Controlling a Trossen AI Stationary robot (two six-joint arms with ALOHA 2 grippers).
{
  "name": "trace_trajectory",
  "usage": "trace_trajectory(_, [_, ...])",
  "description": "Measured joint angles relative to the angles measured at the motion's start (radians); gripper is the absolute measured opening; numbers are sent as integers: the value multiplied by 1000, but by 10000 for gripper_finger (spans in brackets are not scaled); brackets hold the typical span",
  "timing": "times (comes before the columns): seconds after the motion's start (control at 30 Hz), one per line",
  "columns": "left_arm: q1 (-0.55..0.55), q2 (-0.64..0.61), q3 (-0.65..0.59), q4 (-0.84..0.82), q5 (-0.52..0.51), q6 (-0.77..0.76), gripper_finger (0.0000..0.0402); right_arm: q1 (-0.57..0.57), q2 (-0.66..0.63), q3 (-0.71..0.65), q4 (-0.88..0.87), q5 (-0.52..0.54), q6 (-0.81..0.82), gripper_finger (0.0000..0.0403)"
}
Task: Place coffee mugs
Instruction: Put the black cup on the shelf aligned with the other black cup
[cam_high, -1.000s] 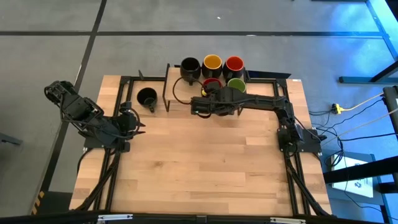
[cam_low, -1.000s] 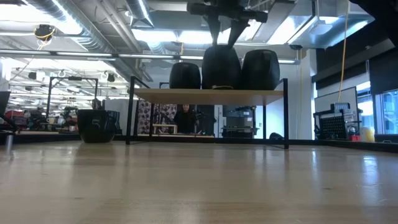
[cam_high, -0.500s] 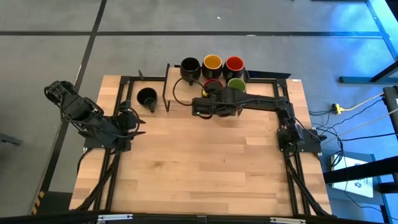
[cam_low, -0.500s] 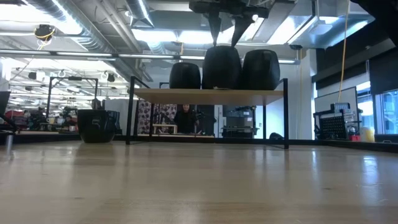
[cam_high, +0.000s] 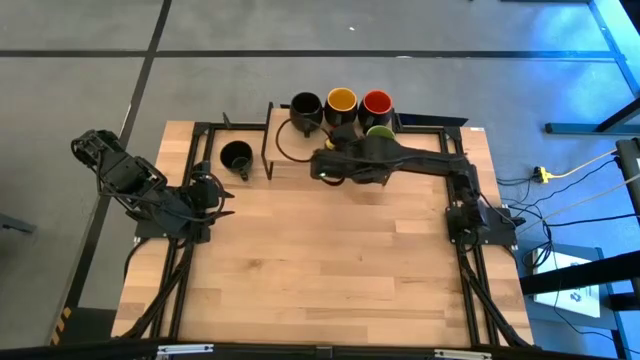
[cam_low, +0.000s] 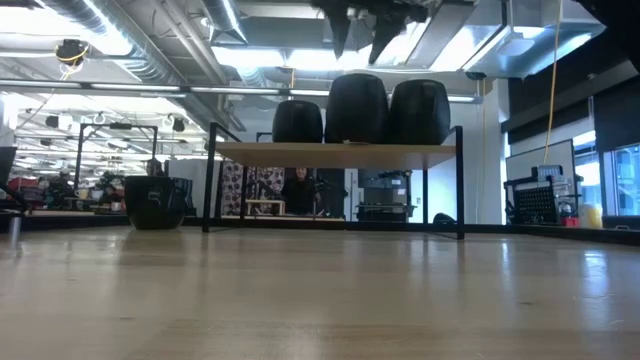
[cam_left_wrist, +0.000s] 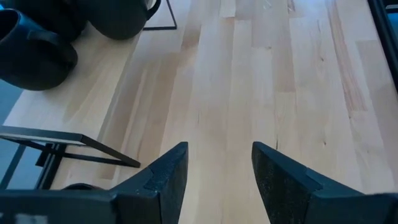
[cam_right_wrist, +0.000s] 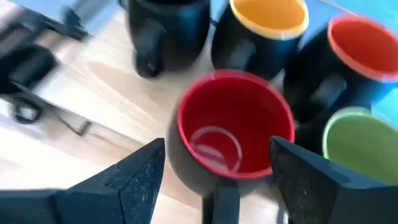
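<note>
Risk sits with the right gripper (cam_right_wrist: 214, 165), fingers apart above the red mug (cam_right_wrist: 235, 129) on the shelf (cam_low: 335, 150) beside four others (left gripper (cam_left_wrist: 214, 165), also apart, idles): drifting low could topple it.

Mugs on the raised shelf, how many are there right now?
5: black-inside mug, yellow-inside mug and red-inside mug in the back row; green-inside mug and another red mug in front, under the right gripper.
</note>
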Motion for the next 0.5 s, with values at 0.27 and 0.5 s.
trace_trajectory(0.27, [0, 0, 0, 25, 0, -33, 173, 137, -124, 2, -5, -9, -230, 273])
trace_trajectory(0.5, [88, 8, -49, 50, -80, -120, 173, 326, -230, -96, -63, -35, -295, 273])
